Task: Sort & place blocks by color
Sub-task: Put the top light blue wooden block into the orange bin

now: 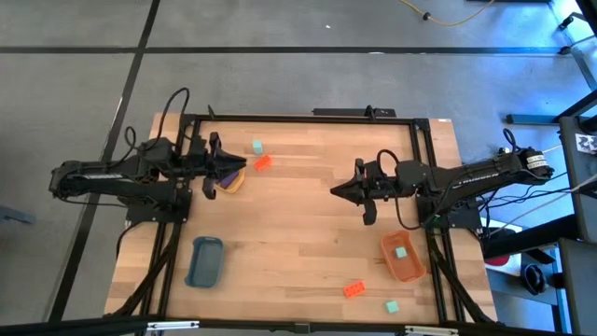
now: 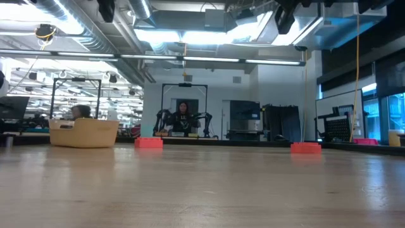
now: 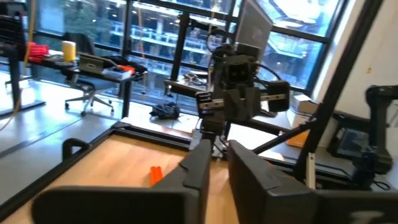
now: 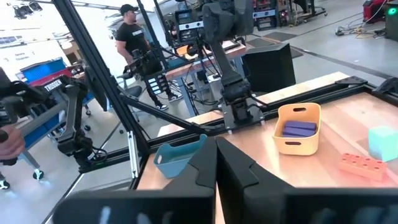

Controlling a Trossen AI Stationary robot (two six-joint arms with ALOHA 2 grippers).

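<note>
**Q:** Gripper status?

**A:** I read the left gripper (image 1: 244, 168) over the yellow tray (image 4: 298, 129) at the table's far-left, fingers slightly apart, nothing pinched. Right gripper (image 1: 334, 189) hovers mid-table, fingers together, empty.

**Q:** Block positions?

**A:** Purple blocks (image 4: 298, 129) lie in the yellow tray. One teal block (image 1: 256, 147) and one orange-red studded brick (image 1: 262, 162) sit just beside it. Another teal block (image 1: 401, 252) is in the orange tray (image 1: 403, 258). Near edge: second orange-red brick (image 1: 354, 289), third teal block (image 1: 392, 306). Blue tray (image 1: 204, 261) looks bare, approx. – view is coarse.
</note>
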